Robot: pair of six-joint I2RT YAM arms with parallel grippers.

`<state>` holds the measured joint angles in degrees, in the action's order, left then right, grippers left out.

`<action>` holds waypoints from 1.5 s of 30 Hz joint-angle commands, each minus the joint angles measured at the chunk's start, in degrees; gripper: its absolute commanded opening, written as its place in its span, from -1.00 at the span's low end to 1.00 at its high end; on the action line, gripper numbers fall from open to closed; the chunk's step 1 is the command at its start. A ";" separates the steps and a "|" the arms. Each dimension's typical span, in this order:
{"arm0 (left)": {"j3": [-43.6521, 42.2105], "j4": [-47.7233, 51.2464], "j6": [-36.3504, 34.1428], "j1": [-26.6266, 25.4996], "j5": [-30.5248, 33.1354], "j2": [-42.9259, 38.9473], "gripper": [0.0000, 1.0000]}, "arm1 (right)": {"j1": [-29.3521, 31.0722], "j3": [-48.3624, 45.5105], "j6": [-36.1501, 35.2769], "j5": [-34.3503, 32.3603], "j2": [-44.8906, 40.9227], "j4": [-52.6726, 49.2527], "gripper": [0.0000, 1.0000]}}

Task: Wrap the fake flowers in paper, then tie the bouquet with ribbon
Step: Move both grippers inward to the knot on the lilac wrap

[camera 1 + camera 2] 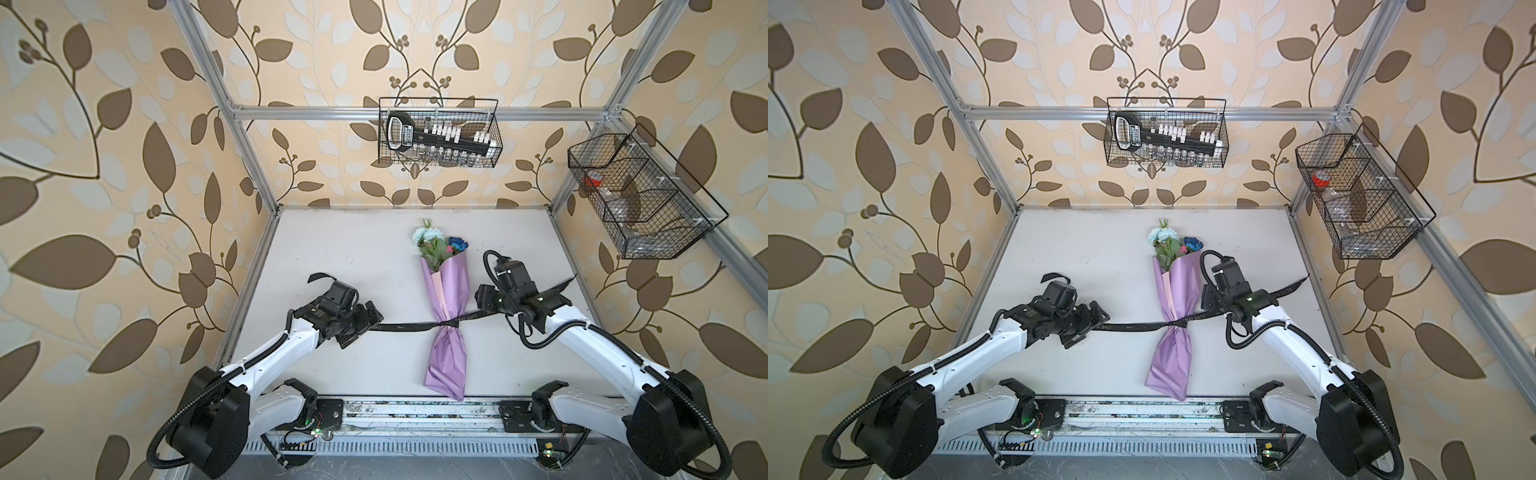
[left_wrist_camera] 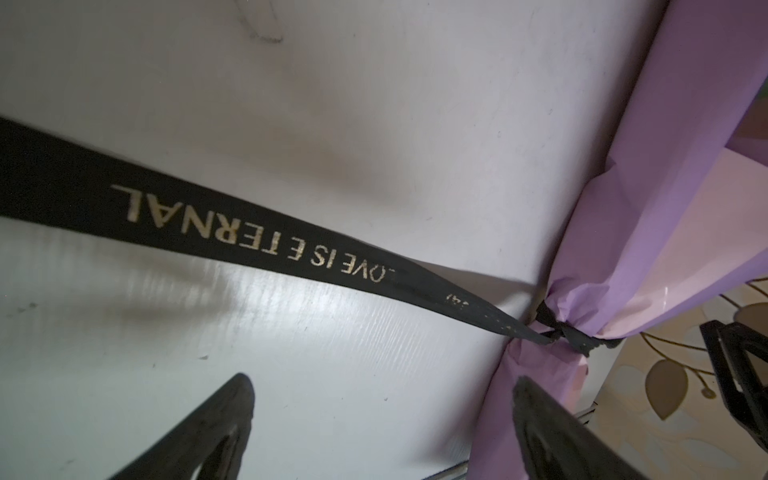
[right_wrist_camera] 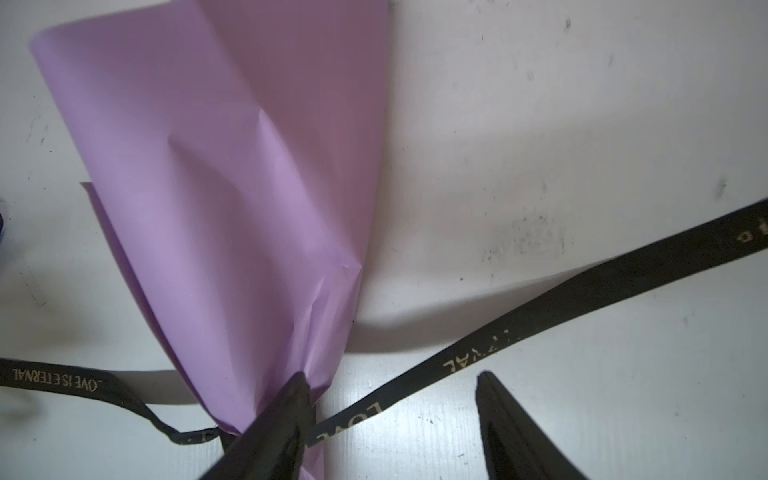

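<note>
Enclosure: leaf-patterned wallpaper [image 1: 124,166] on all sides, with a bare aluminium frame.
Table: white table [image 1: 353,257], scuffed, with nothing on it but the task's things.
Arms: both reach in from the near edge, one on each side of the middle.
Baskets: back wire basket [image 1: 438,99] and side wire basket [image 1: 665,239] hang on the frame, well apart from the work and not in the way.
Bouquet: the bouquet of fake flowers [image 1: 446,299] lies flat mid-table between the arms. Its long axis runs far to near, blooms [image 1: 428,239] at the far end and the lilac paper flaring out again toward the near edge.
Ribbon: black ribbon [image 1: 407,327] crosses the bouquet square to that axis at the pinched waist, with one tail stretching out to each arm.
Left gripper: left gripper [image 2: 382,380] has its jaws spread wide and holds nothing. It points at the waist from the left, near but apart, and its tail passes beside the fingers.
Right gripper: right gripper [image 3: 392,376] has its jaws apart and grips nothing. It is the nearer one, with one finger over the paper just beside the crossing and the right tail running through the gap.
Knot: knot [image 2: 559,332] shows a single crossing cinched on the paper, so a second tie probably remains.
Obstruction: only the paper's flare beside the right finger looks likely to get in the way.
</note>
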<state>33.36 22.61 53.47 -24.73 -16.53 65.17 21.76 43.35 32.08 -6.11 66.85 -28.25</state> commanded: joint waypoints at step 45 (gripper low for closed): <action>9.17 -18.85 10.07 -19.91 6.99 30.99 0.25 | -2.69 -23.49 34.57 10.70 1.66 34.14 -0.43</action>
<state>43.07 -5.08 64.49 -44.31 -15.53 94.11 19.31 20.47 66.08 4.64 68.97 4.97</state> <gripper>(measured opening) 0.627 0.299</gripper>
